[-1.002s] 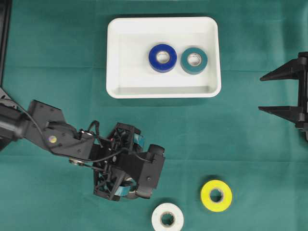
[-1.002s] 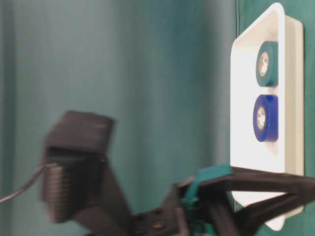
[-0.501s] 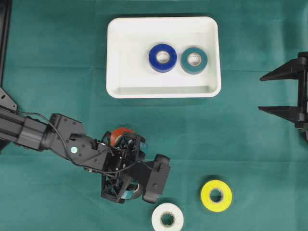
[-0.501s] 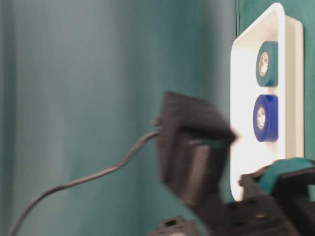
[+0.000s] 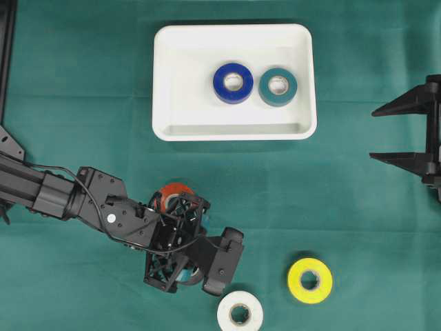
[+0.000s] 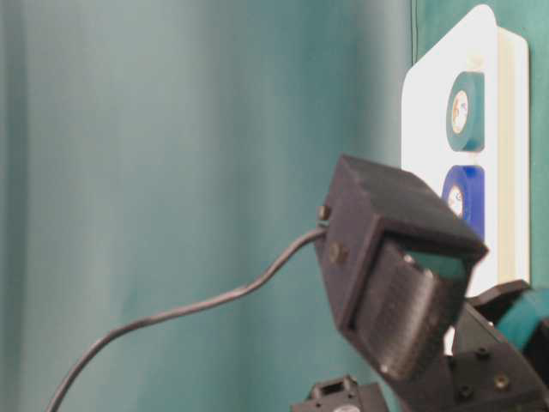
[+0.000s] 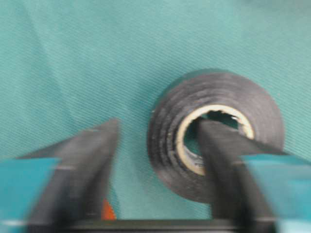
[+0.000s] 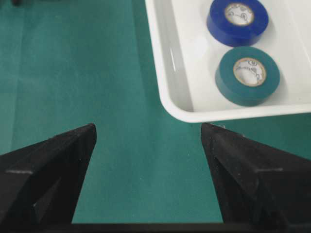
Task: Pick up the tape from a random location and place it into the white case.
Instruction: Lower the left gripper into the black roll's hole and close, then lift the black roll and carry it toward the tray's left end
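Observation:
A black tape roll (image 7: 165, 145) lies flat on the green cloth, seen clearly only in the left wrist view. My left gripper (image 7: 159, 125) is down over it. One finger (image 7: 218, 160) stands inside the roll's cardboard core. The other finger (image 7: 92, 155) is outside the roll with a strip of cloth showing between it and the roll's wall, so the jaws are open. From overhead the left gripper (image 5: 176, 241) hides part of the black roll. The white case (image 5: 234, 129) sits at the far middle, holding a blue roll (image 5: 220, 83) and a green roll (image 5: 266, 86). My right gripper (image 5: 396, 132) hangs open and empty at the right edge.
A red roll (image 5: 172, 189) lies against the far side of the left gripper. A yellow roll (image 5: 295, 280) and a white roll (image 5: 226, 310) lie near the front edge, right of the left arm. The right wrist view shows the case's near corner (image 8: 165, 73).
My left gripper has come down over the black roll and its jaws have narrowed around the roll's wall. The red roll has come into view. The right arm has not moved.

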Motion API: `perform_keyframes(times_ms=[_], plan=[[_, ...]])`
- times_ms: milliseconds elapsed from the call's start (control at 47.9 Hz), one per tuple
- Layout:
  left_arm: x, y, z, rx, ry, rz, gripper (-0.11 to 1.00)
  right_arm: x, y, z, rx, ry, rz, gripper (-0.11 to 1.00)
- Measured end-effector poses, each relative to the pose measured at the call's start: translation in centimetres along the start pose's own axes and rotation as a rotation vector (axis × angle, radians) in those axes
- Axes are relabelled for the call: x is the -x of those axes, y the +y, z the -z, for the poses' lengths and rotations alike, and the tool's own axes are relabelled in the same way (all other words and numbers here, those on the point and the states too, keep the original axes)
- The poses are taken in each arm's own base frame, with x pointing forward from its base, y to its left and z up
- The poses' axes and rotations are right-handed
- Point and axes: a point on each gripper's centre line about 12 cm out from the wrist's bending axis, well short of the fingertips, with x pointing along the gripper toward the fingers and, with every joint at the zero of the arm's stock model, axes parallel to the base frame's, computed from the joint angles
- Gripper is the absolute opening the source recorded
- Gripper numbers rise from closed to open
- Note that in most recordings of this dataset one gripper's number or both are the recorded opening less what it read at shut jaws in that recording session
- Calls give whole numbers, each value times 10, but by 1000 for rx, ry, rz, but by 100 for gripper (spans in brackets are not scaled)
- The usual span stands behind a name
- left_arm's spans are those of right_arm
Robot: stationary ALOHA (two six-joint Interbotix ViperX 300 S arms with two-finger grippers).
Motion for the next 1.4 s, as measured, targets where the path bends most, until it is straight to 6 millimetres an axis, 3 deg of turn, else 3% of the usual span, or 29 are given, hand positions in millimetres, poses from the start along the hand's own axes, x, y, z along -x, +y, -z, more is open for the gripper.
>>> perform_keyframes(times_ms=[83,125,772,1398], plan=[[0,0,1,0,11,1,22,0,0,0,0,0,0,84],[0,0,1,0,15,1,18,0,0,0,2,1,1,84],[6,1,-2,5,15,1,18,0,0,1,0,3,0,84],[94,2,-36,4,-69,-6,18,0,0,1,0,3,0,84]])
